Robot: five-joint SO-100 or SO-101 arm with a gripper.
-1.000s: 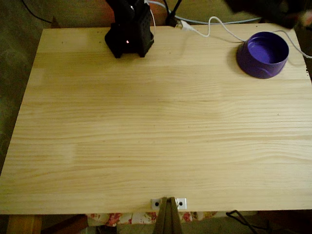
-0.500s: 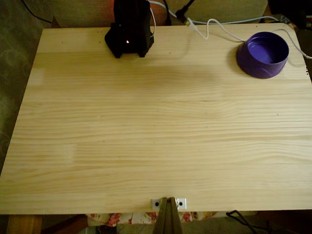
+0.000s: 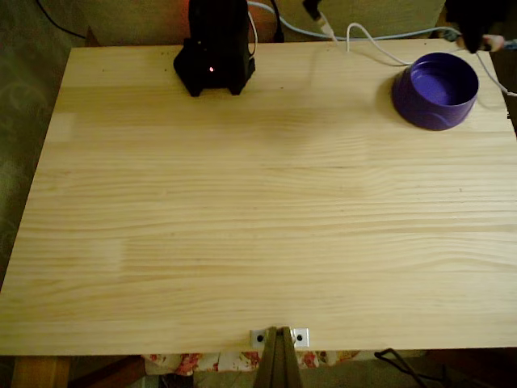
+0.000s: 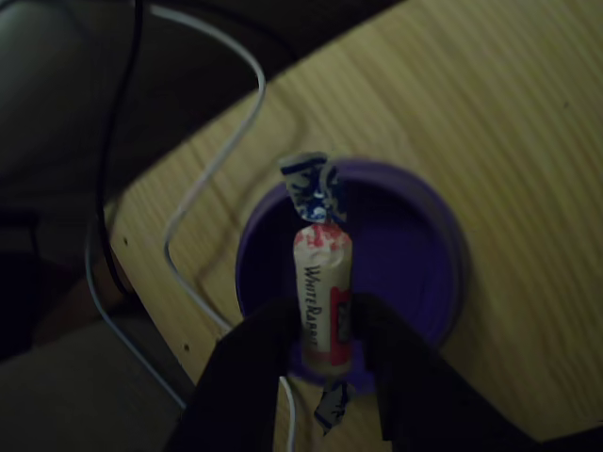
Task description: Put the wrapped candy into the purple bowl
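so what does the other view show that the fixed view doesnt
The other view looks down past the gripper, shut on the wrapped candy, which hangs over the purple bowl; blue twisted ends and wrapper print are readable.

The fixed view takes in the whole wooden table, the arm's black base with a red light, and a metal bracket at the near edge. There the gripper is a dark blur at the top right.

Both show the purple bowl, the white cable beside it, and the table's far corner.
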